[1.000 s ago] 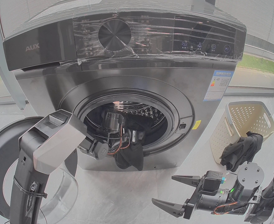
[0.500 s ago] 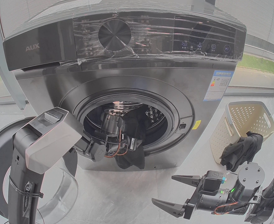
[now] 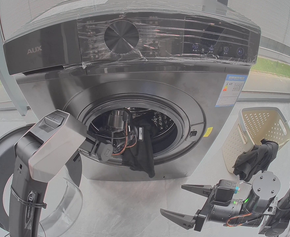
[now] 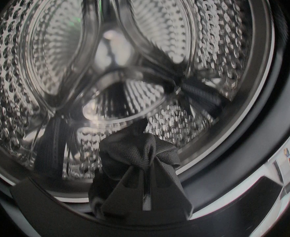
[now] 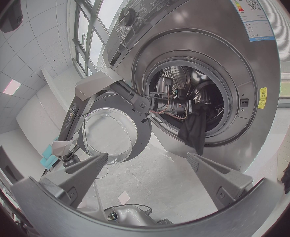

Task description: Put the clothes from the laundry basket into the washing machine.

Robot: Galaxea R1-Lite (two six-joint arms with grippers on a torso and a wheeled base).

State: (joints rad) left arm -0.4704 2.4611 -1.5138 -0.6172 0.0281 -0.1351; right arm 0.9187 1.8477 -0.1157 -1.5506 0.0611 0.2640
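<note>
Lifted higher and carried farther into the drum mouth than a second ago: left gripper [image 4: 146, 181], fingers pinched shut on a bunched black mesh-knit garment [image 4: 135, 152]. Same garment in the head view [image 3: 141, 153], now hanging as one long fold instead of a low heap at the lip: upper part at the opening beside the left wrist, lower part trailing out over the front edge of the dark door seal [image 4: 237, 155], hem low against the front panel. Grey-steel front-loading washing machine [image 3: 118, 83], dimpled stainless-steel drum [image 4: 158, 27] just beyond the closed fingertips. Round glass-windowed door [image 3: 0, 168] swung fully open on the robot's left. Right gripper [image 3: 172, 199], unchanged in place, low above the grey tiled floor [image 3: 135, 208] before the machine's right half, pointed fingers spread wide apart. Cream perforated plastic laundry basket [image 3: 260, 122] on the floor to the right of the machine, well apart from the drum, standing upright with its open side facing up. Second black garment [image 3: 255, 160] draped over the basket's near rim, partly spilling outside, not touched by either gripper, position unchanged.
</note>
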